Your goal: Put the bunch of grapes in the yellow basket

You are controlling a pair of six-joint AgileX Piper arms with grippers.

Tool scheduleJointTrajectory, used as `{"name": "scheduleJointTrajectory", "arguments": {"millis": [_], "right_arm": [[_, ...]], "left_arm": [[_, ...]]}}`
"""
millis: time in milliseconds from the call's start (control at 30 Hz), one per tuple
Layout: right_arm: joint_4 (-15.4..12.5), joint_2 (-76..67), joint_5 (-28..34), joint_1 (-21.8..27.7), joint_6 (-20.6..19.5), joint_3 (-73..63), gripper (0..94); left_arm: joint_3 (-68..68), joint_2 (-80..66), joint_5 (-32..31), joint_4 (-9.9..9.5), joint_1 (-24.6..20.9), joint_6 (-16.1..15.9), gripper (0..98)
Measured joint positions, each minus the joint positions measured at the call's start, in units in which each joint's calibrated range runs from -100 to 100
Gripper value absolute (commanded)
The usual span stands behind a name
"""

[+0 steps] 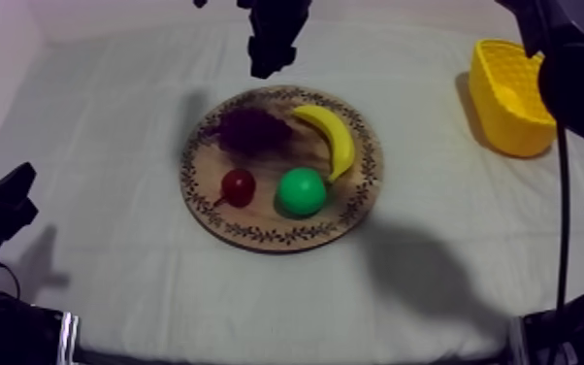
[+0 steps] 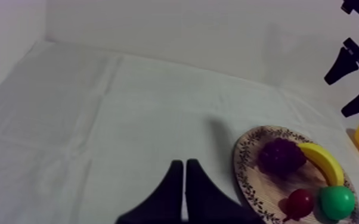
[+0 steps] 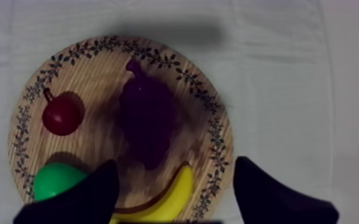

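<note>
The dark purple bunch of grapes (image 1: 252, 129) lies on the far left part of the round wooden board (image 1: 354, 209), beside a banana (image 1: 330, 139). My right gripper (image 1: 269, 60) hangs above the table just beyond the board's far edge. In the right wrist view its fingers stand wide apart, open (image 3: 176, 168), high over the grapes (image 3: 148, 119) with nothing between them. My left gripper (image 1: 7, 199) rests low at the left, and its fingers lie together as a narrow wedge (image 2: 185, 179). From there the grapes (image 2: 282, 156) lie on the board (image 2: 245, 173).
A small red fruit (image 1: 239, 186) and a green pear (image 1: 302, 191) sit on the board's near half. The yellow basket (image 1: 509, 97) stands at the far right of the table. Grey-white cloth covers the table around the board.
</note>
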Motion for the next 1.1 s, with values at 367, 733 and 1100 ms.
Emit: {"name": "scheduleJointTrajectory", "arguments": {"millis": [367,733,1100], "right_arm": [[-2.6,4.6,-0.3,0.8,2.2,-2.3,61.5],[-3.7,13.1,-1.8,0.9,3.7,-4.6,60.7],[-4.0,20.7,-4.1,0.6,5.2,-5.5,60.0]], "left_arm": [[0.0,0.0,0.0,0.00,0.0,0.0,0.1],[0.0,0.0,0.0,0.00,0.0,0.0,0.1],[0.0,0.0,0.0,0.00,0.0,0.0,0.1]]}}
